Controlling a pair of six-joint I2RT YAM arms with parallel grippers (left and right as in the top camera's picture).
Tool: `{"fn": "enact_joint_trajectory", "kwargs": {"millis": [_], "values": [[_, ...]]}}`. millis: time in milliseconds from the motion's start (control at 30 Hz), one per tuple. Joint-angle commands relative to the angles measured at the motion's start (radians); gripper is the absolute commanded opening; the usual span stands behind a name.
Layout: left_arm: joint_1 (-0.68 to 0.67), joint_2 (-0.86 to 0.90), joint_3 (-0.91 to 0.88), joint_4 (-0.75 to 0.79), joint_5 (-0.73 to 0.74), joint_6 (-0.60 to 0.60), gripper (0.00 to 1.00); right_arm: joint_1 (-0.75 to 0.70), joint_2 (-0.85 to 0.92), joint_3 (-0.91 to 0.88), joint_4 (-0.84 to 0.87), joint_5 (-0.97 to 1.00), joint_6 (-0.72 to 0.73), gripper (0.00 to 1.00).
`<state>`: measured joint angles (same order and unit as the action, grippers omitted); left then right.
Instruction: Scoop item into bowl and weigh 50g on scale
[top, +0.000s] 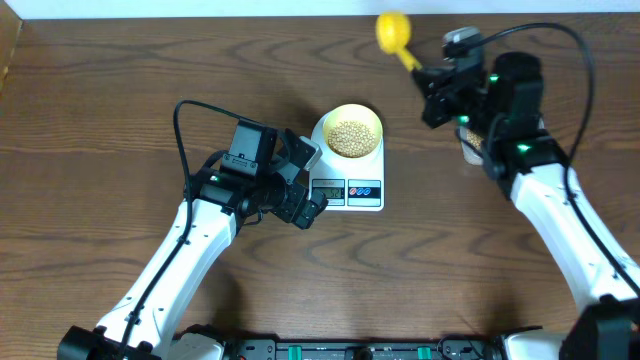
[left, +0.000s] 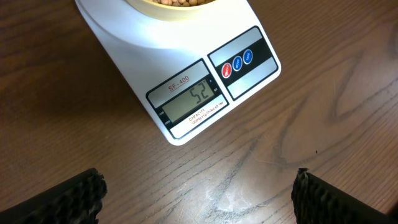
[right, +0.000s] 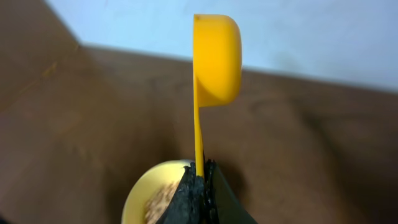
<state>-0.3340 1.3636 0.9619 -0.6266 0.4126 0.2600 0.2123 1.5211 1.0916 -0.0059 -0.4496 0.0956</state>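
The white scale (top: 350, 185) lies mid-table with the pale-yellow bowl (top: 352, 132) on it, holding tan beans (top: 352, 138). In the left wrist view the scale (left: 186, 68) fills the top, its display (left: 194, 99) reads 52, and the bowl's rim (left: 146, 6) is cut off by the frame. My left gripper (top: 310, 180) (left: 198, 199) stands open over bare wood at the scale's front left, touching nothing. My right gripper (top: 425, 75) (right: 202, 177) is shut on the handle of a bright yellow scoop (top: 391, 29) (right: 217, 56), held up at the back right with its cup on its side.
A container with beans (top: 468, 150) sits partly hidden under my right arm. A pale-yellow round rim with beans (right: 149, 193) shows below my right fingers; I cannot tell which vessel it is. The table's far edge meets a white wall (right: 311, 31).
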Motion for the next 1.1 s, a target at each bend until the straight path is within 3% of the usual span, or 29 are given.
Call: {"fn": "enact_joint_trajectory", "kwargs": {"millis": [0, 433, 1067], "values": [[0.003, 0.008, 0.002, -0.002, -0.009, 0.009, 0.98, 0.048, 0.041, 0.007, -0.010, -0.056, -0.075, 0.01], [0.003, 0.008, 0.002, -0.002, -0.009, 0.009, 0.98, 0.138, 0.053, 0.007, -0.232, 0.033, -0.296, 0.01], [0.003, 0.008, 0.002, -0.002, -0.009, 0.009, 0.98, 0.151, 0.095, 0.007, -0.282, 0.078, -0.300, 0.01]]}}
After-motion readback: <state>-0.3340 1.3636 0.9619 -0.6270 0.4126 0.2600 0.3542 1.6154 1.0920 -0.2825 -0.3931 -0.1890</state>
